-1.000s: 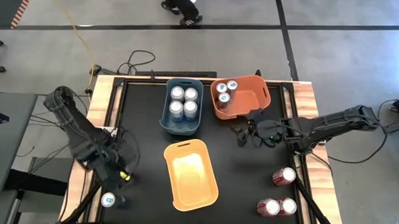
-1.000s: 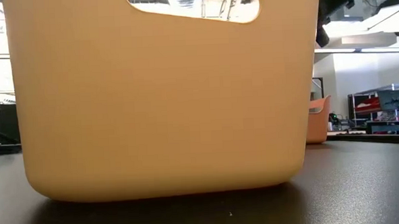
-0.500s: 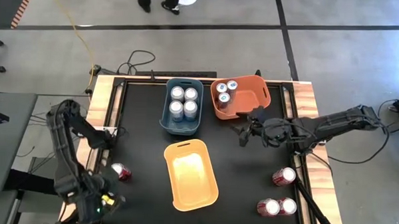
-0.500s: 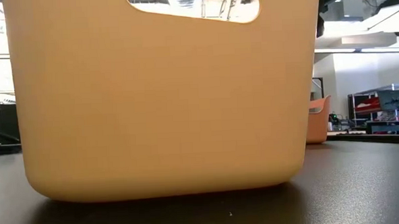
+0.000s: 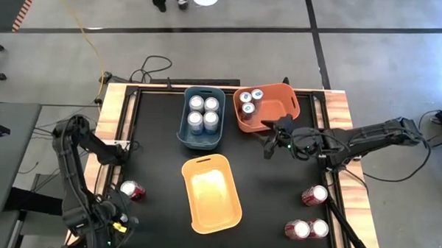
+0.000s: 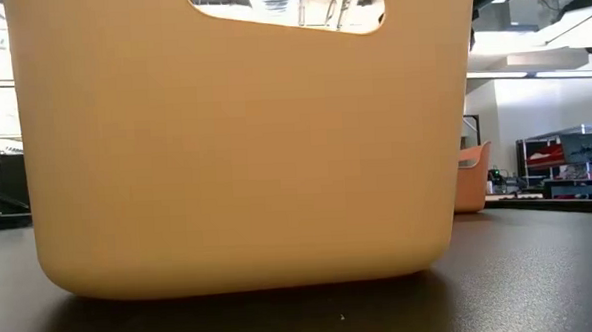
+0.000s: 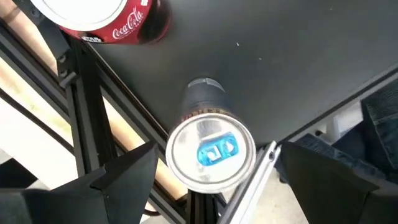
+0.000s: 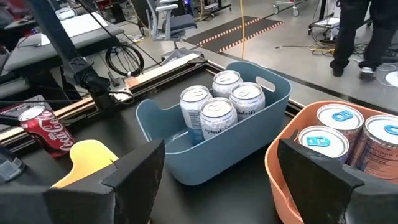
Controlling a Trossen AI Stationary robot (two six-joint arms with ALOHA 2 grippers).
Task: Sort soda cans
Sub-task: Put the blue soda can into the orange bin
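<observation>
High view: yellow bin (image 5: 212, 194) sits nearest, no cans showing inside; blue bin (image 5: 202, 117) beyond it holds four silver-topped cans (image 5: 204, 112); orange bin (image 5: 267, 106) holds blue-tabbed cans (image 5: 248, 100); red cans (image 5: 308, 213) stand at the right edge; another red can (image 5: 132, 190) stands left. Left gripper (image 5: 105, 224) hangs spread, empty, above a blue-tabbed can (image 7: 210, 152) at the table's near corner; right gripper (image 5: 278, 143) spread, empty, beside the orange bin.

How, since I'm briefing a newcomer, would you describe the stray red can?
Start at the central yellow bin. Left of it, by the table's edge, sits the red can. It is the only red one there; the other three red cans cluster at the right edge.
</observation>
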